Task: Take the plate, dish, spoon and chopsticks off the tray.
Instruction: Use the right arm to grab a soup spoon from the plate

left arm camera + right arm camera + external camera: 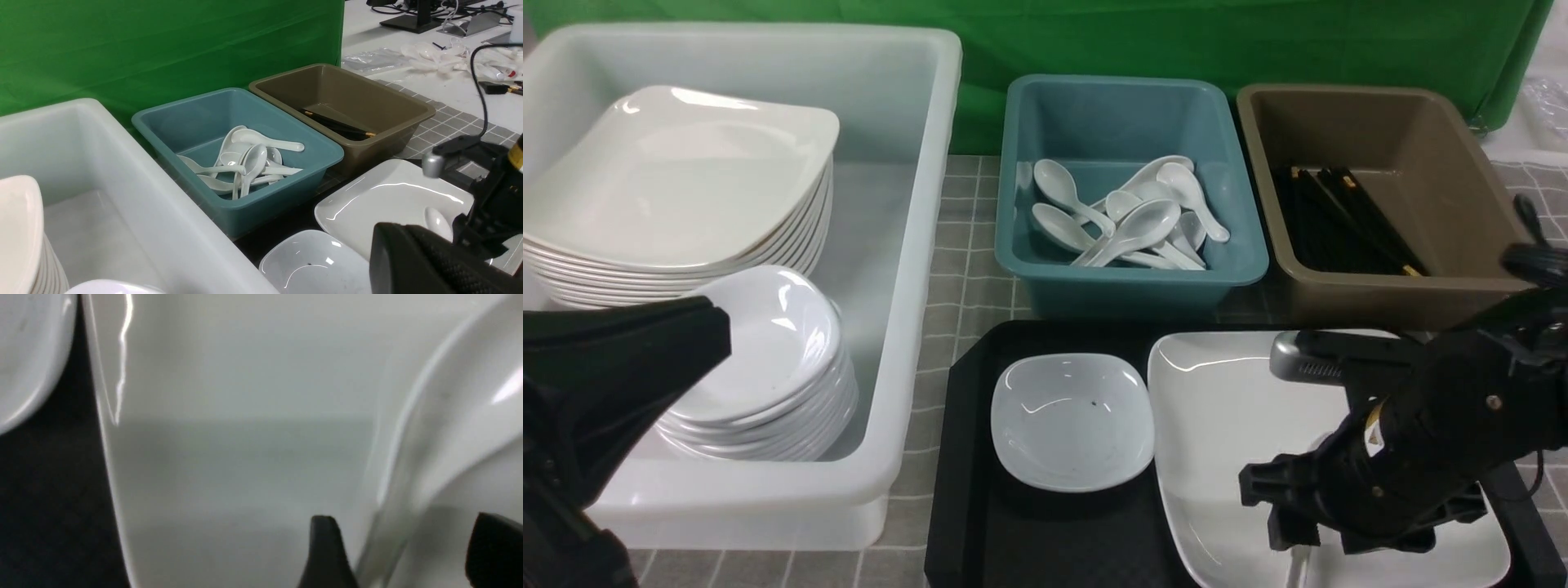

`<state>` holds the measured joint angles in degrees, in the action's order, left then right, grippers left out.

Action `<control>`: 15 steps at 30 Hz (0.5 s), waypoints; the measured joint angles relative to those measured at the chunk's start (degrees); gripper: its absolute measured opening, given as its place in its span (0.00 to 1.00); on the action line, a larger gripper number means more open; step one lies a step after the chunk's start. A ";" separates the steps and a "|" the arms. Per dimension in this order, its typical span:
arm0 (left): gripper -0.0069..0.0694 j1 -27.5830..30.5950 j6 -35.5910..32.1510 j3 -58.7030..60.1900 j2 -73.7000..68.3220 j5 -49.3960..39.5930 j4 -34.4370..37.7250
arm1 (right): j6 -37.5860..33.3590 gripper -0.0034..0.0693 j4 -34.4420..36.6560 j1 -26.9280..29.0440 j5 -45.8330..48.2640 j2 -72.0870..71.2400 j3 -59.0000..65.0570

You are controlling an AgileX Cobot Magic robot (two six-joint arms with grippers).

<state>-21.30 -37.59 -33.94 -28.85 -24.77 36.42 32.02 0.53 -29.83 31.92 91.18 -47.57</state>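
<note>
The black tray (980, 523) carries the small white dish (1070, 420) on its left and the large white plate (1217, 408) on its right. A white spoon (449, 416) lies on the plate, its bowl (438, 222) showing beside the right arm. My right gripper (404, 547) hangs low over the plate, open, with the spoon's handle between its fingertips (325, 539) and apart from both. My left gripper (686, 327) is shut and empty, raised over the white tub. The only chopsticks (1347, 220) I see lie in the brown bin.
A white tub (907, 327) on the left holds stacks of plates and dishes. Behind the tray stand a teal bin (1131, 278) with several spoons and a brown bin (1445, 163). A green cloth hangs at the back.
</note>
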 joint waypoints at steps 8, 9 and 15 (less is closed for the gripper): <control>0.10 0.00 0.02 0.00 0.00 0.00 -0.32 | -3.28 0.40 -1.66 -0.05 -1.00 3.25 -0.60; 0.10 0.00 0.02 0.00 0.00 0.00 -0.45 | -4.84 0.32 -1.66 -0.05 -1.17 3.36 -0.78; 0.10 0.00 0.07 0.00 0.00 0.00 -1.02 | -10.08 0.26 -0.86 -0.06 5.30 1.43 -5.59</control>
<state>-21.30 -37.52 -33.94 -28.85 -24.77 35.39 21.94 -0.34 -29.89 37.23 92.61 -53.16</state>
